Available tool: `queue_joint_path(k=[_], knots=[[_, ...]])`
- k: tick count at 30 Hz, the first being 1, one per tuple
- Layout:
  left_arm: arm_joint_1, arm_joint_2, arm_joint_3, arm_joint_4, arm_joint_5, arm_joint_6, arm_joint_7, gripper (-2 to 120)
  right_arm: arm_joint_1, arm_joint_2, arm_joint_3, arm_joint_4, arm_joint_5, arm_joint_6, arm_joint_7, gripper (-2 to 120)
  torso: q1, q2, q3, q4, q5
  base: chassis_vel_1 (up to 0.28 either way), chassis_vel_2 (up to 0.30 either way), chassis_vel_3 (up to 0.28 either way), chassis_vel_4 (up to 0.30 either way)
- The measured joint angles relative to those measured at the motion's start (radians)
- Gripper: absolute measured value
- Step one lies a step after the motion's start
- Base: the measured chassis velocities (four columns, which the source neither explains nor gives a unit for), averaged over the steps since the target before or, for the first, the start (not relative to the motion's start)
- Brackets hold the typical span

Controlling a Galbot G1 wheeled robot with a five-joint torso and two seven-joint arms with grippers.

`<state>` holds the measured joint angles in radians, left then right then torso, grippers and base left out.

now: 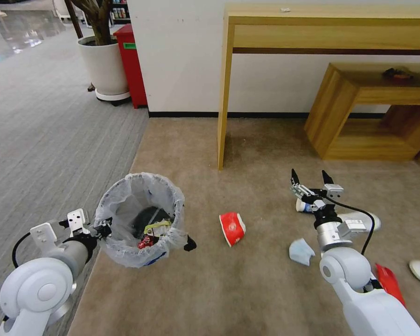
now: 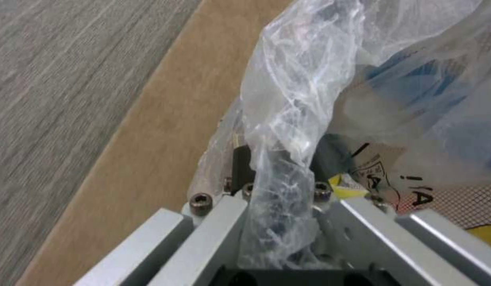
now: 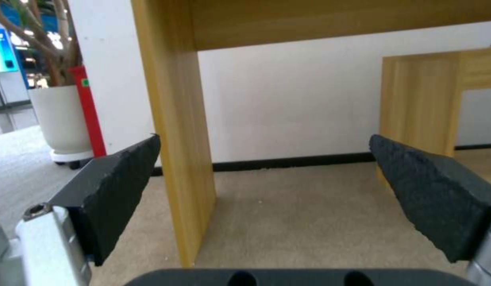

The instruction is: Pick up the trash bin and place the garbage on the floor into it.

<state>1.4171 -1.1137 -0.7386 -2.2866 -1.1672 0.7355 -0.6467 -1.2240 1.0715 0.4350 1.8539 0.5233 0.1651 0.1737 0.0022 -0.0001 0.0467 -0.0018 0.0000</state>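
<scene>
Trash bin [image 1: 140,219], round, crinkly translucent liner pinched in left hand [image 1: 102,228].

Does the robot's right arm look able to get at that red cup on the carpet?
Probably yes: the right gripper is open and empty, and bare floor lies between it and the red cup.

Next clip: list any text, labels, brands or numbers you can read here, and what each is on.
No text can be read for certain.
Packaging seen through the trash bin liner, beside the left gripper: black marks, not legible.
Red cup on the floor: white markings, too small.
</scene>
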Motion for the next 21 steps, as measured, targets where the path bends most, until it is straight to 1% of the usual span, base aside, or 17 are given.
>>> queue_joint_path(k=[2,4,6,7,9,14,16,17,18,19,21], knots=[[0.000,0.000,-0.001,0.000,0.000,0.000,0.000,0,0.000,-0.001,-0.001,0.000,0.000,0.000,0.000,100,0.000,0.000,0.000,0.0002,0.0006,-0.258,0.247,0.248,-0.252],[0.000,0.000,-0.002,-0.001,-0.001,0.000,0.000,0,0.003,-0.002,-0.004,-0.001,0.000,0.002,0.001,100,0.000,0.000,0.000,0.0001,-0.0007,-0.239,0.211,0.215,-0.234],[0.001,0.000,-0.003,-0.001,-0.002,0.000,0.001,0,0.003,-0.002,-0.006,-0.001,0.000,0.002,0.001,100,0.000,0.000,0.000,0.0002,-0.0005,-0.168,0.192,0.187,-0.155],[0.002,0.001,-0.005,-0.004,-0.002,0.000,0.002,0,0.004,-0.002,-0.010,-0.002,-0.001,0.003,0.002,100,0.000,0.000,0.000,0.0001,0.0003,-0.168,0.122,0.137,-0.155],[0.004,0.001,-0.006,-0.005,-0.002,0.000,0.002,0,0.006,-0.002,-0.012,-0.003,-0.002,0.003,0.004,100,0.000,0.000,0.000,0.0002,0.0003,-0.113,0.053,0.065,-0.091],[0.013,0.003,-0.015,-0.014,-0.003,0.000,0.005,0,0.010,-0.009,-0.038,-0.003,-0.015,-0.019,0.024,100,0.000,0.000,0.000,0.0002,0.0000,-0.007,0.011,0.013,-0.007],[0.018,0.005,-0.022,-0.020,-0.004,0.000,0.007,0,0.016,-0.021,-0.057,-0.006,-0.019,-0.060,0.034,100,0.000,0.000,0.000,0.0001,0.0000,0.000,0.000,0.000,0.000],[0.020,0.006,-0.024,-0.023,-0.005,0.000,0.008,0,0.018,-0.030,-0.064,-0.008,-0.019,-0.097,0.028,100,0.000,0.000,0.000,0.0001,0.0001,0.000,0.000,0.000,0.000],[0.020,0.006,-0.024,-0.023,-0.005,0.000,0.008,0,0.018,-0.030,-0.064,-0.008,-0.019,-0.097,0.028,100,0.000,0.000,0.000,0.0001,0.0001,0.000,0.000,0.000,0.000],[0.023,0.006,-0.027,-0.028,-0.005,0.000,0.008,0,0.019,-0.046,-0.071,-0.008,-0.016,-0.184,-0.002,100,0.000,0.000,0.000,0.0002,0.0000,0.000,0.000,0.000,0.000],[0.027,0.007,-0.031,-0.033,-0.005,0.000,0.008,0,0.023,-0.067,-0.086,-0.007,-0.004,-0.291,-0.032,100,0.000,0.000,0.000,0.0002,0.0000,0.000,0.000,0.000,0.000]])
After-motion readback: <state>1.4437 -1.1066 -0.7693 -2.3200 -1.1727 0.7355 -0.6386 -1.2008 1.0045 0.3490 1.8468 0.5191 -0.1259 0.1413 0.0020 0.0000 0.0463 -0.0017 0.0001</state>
